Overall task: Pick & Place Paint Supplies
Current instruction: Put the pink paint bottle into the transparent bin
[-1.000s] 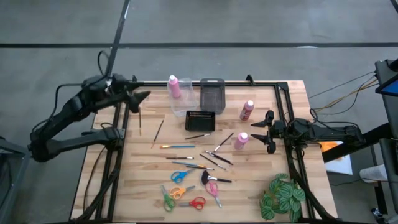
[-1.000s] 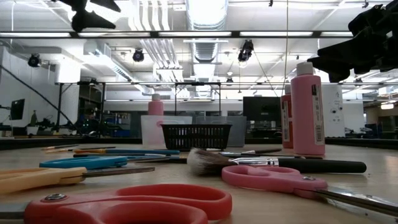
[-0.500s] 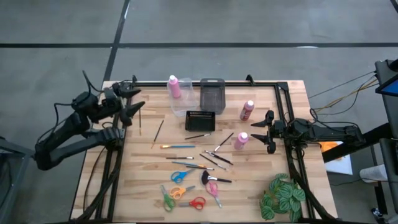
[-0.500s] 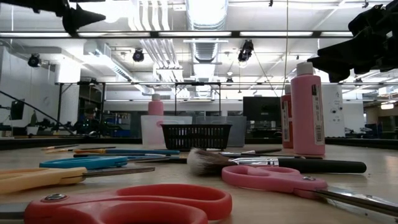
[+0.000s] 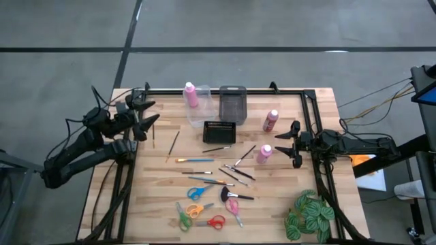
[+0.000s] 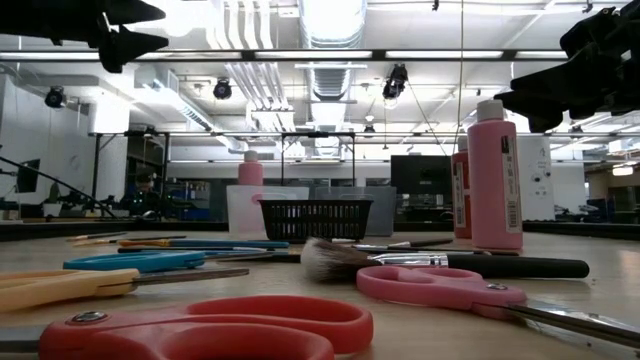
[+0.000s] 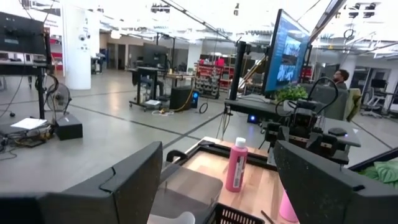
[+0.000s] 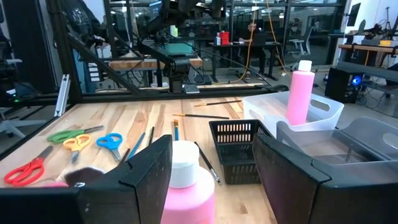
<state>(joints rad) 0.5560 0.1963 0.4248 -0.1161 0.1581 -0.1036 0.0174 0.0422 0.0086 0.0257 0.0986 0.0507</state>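
Observation:
Three pink bottles with white caps stand on the wooden table: one in the clear bin at the far edge, one right of the black bin, one right of centre. Thin paintbrushes lie scattered mid-table. Several scissors lie toward the near edge. My left gripper hovers open above the far left corner, holding nothing. My right gripper waits open at the right edge. The nearest bottle stands just beyond its fingers, apart from them.
A clear bin, a tall black bin and a small black basket stand at the far middle. A green plant sits at the near right corner. Black frame rails run along the table's sides.
My left arm has folded back toward the table's left edge and sunk lower. Its gripper has tipped up from a downward slant to about level, staying open. Nothing on the table has moved.

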